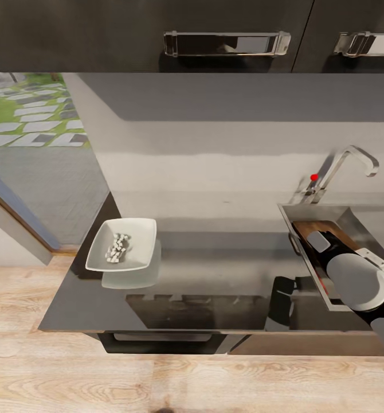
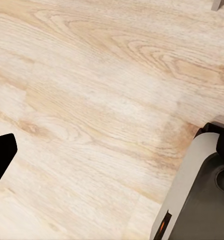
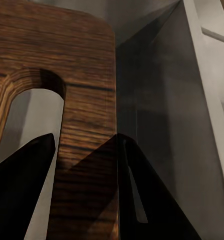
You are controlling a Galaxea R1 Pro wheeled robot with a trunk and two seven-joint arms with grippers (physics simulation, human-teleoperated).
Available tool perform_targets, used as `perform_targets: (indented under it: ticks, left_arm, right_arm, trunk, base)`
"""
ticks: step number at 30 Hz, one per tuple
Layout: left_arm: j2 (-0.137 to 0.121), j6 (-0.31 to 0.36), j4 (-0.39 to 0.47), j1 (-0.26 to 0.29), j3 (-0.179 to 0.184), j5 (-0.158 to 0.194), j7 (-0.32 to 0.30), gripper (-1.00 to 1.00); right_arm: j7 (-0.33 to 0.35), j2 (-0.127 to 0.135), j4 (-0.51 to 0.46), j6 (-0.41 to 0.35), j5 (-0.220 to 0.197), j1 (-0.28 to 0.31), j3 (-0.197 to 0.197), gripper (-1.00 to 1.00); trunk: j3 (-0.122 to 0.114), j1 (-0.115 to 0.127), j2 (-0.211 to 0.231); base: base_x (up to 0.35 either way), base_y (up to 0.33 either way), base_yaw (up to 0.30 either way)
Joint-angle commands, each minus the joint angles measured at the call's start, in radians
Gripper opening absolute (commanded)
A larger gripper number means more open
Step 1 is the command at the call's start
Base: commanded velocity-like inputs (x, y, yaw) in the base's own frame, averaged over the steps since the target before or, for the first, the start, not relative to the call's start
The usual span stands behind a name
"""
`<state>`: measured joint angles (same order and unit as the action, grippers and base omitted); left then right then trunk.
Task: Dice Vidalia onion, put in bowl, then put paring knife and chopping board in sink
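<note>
Right gripper: clamped on chopping board, inside sink, right of frame.
Left gripper: cannot tell.
Countertop: grey, reflective; bowl at left.
Floor: pale wood.

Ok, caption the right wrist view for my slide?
Right gripper jaws astride the chopping board near its slot handle, inside the sink.

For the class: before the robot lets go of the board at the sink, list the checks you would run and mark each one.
1. Chopping board inside the sink: ok, it sits within the basin walls.
2. Right gripper straddling the board at its slot handle: ok; firm clamp, cannot tell.
3. Diced onion in the bowl: ok.
4. Paring knife in the sink: cannot tell.
5. Left gripper free, over the floor: ok.
</note>
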<state>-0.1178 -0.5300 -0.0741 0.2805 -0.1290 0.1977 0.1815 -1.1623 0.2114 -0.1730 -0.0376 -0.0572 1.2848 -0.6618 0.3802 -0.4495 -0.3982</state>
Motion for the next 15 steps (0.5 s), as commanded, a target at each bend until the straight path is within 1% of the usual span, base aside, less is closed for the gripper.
perform_targets:
  ticks: [1,2,15]
  left_arm:
    - [0.000,-0.007,-0.004,0.002,-0.008,-0.003,-0.001,1.00]
    - [0.000,-0.007,-0.004,0.002,-0.008,-0.003,-0.001,1.00]
    - [0.000,-0.007,-0.004,0.002,-0.008,-0.003,-0.001,1.00]
  right_arm:
    - [-0.003,0.000,0.000,-0.004,-0.006,0.001,0.005,-1.00]
    - [-0.003,-0.001,0.000,-0.004,-0.006,0.001,0.005,1.00]
    - [-0.008,-0.002,-0.002,-0.002,-0.007,0.001,0.005,1.00]
  trunk:
    - [0.002,-0.001,-0.002]
    - [0.002,-0.001,-0.002]
    - [0.002,-0.001,-0.002]
  base:
    - [0.000,0.000,0.000]
    - [0.000,0.000,0.000]
    - [0.000,0.000,0.000]
